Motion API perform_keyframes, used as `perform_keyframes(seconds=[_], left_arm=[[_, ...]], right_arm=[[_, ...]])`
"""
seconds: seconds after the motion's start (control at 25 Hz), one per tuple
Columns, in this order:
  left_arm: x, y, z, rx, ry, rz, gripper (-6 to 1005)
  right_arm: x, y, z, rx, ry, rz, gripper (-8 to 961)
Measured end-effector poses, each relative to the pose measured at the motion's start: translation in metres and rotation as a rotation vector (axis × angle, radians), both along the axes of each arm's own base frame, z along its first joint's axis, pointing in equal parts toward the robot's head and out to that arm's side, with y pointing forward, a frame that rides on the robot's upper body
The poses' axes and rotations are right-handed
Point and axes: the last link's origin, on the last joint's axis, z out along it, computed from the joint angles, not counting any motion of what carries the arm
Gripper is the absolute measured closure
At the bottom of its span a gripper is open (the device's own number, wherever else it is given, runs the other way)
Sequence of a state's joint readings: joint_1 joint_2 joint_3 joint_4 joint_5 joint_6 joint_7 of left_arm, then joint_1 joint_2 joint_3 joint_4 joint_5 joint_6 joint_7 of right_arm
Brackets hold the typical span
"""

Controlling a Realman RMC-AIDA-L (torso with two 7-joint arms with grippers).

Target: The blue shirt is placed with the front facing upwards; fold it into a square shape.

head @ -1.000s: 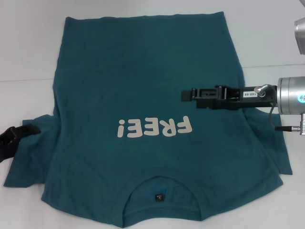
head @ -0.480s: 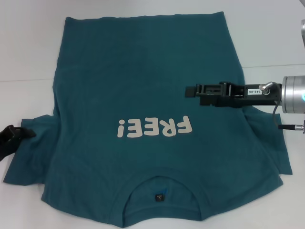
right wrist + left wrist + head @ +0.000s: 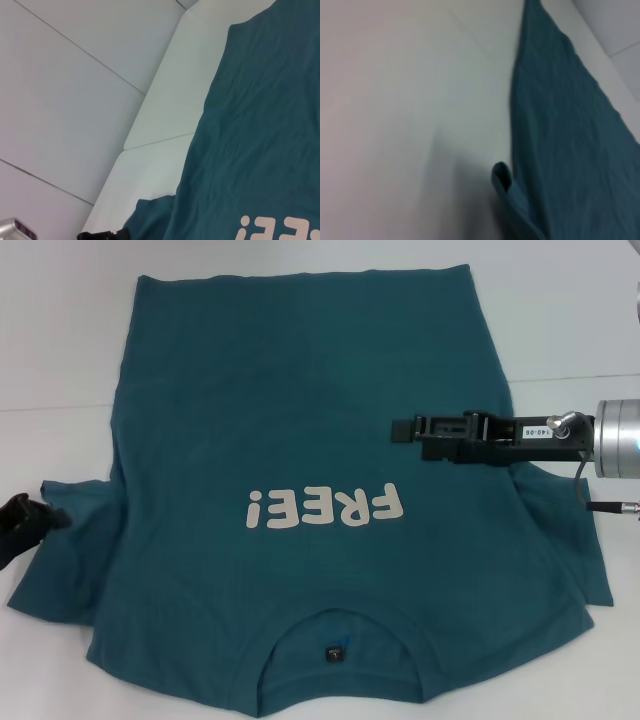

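Observation:
The blue shirt (image 3: 300, 390) lies flat on the white table, front up, with its cream "FREE!" print (image 3: 322, 507) upside down to me and its ribbed collar (image 3: 335, 625) at the near edge. My right gripper (image 3: 403, 428) reaches in from the right and hovers over the shirt's right side, above the print. My left gripper (image 3: 30, 518) sits at the left edge, beside the tip of the left sleeve (image 3: 70, 550). The shirt also shows in the left wrist view (image 3: 560, 125) and in the right wrist view (image 3: 250, 125).
The white table (image 3: 60, 340) has a seam line (image 3: 575, 379) running across it behind the right arm. Bare table lies to the left, right and far side of the shirt. The right sleeve (image 3: 570, 540) spreads out under the right arm.
My left gripper has moved up slightly, still at the left sleeve. My right gripper has shifted slightly right and away over the shirt.

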State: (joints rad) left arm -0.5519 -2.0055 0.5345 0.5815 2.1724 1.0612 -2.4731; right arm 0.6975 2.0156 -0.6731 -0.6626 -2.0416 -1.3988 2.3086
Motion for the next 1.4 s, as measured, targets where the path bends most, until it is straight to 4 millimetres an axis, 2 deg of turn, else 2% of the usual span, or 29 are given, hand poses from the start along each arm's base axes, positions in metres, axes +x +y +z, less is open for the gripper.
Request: perform_keyframes(seconds=[0.4, 0.72, 1.04, 1.4], left_arm=[[-0.004, 0.009, 0.034, 0.02, 0.061, 0.017, 988], [-0.001, 0.022, 0.052, 0.004, 0.147, 0.028, 987], [0.013, 0.03, 0.066, -0.017, 0.171, 0.004, 987], [0.038, 0.025, 0.067, -0.112, 0.16, -0.046, 988]], right_arm=[[0.0, 0.0, 0.0, -0.001, 0.0, 0.001, 38], [0.0, 0.0, 0.0, -0.003, 0.001, 0.001, 38], [0.0, -0.001, -0.001, -0.004, 0.002, 0.001, 38], [-0.001, -0.001, -0.003, -0.009, 0.002, 0.002, 38]])
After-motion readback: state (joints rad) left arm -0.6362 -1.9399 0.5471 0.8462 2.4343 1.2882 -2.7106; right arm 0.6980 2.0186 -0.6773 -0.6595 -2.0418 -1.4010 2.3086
